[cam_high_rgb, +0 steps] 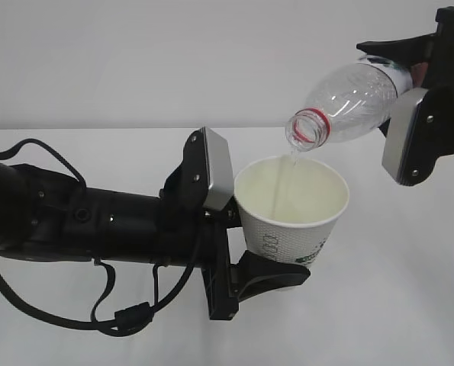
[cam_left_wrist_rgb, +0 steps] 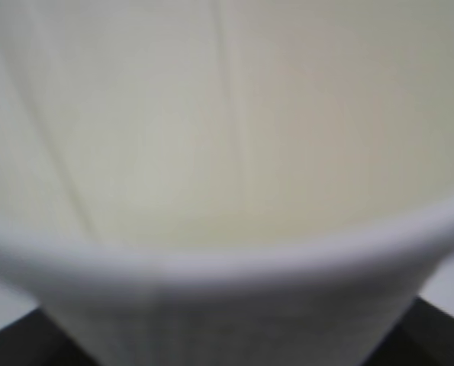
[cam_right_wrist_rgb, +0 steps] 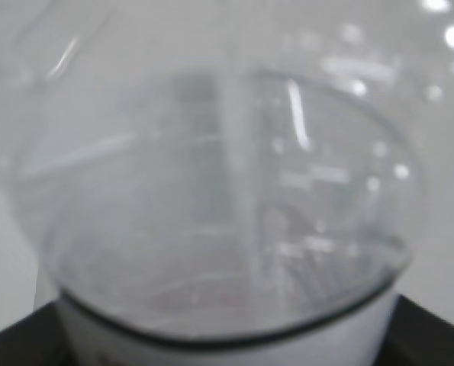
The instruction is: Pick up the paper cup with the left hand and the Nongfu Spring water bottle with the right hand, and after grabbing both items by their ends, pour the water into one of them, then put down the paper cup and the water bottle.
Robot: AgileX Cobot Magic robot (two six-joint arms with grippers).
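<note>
- Pouring: water (cam_high_rgb: 281, 183) streaming from tilted bottle (cam_high_rgb: 349, 103), clamped in right pincer (cam_high_rgb: 411, 114), into cup (cam_high_rgb: 291, 206), clamped in left pincer (cam_high_rgb: 246, 232).
- Keep mouth over cup centre; tilt slowly.

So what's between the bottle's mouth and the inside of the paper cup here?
A thin stream of water falls from the tilted Nongfu Spring water bottle into the paper cup; otherwise that gap is bare. It shows in the exterior view only.

The exterior view looks down at a slant across the desk (cam_high_rgb: 410, 305) from the front, close to both arms. The left wrist view sits right against the paper cup (cam_left_wrist_rgb: 227, 191), the right wrist view against the Nongfu Spring water bottle (cam_right_wrist_rgb: 227, 198); the exterior view shares both.
</note>
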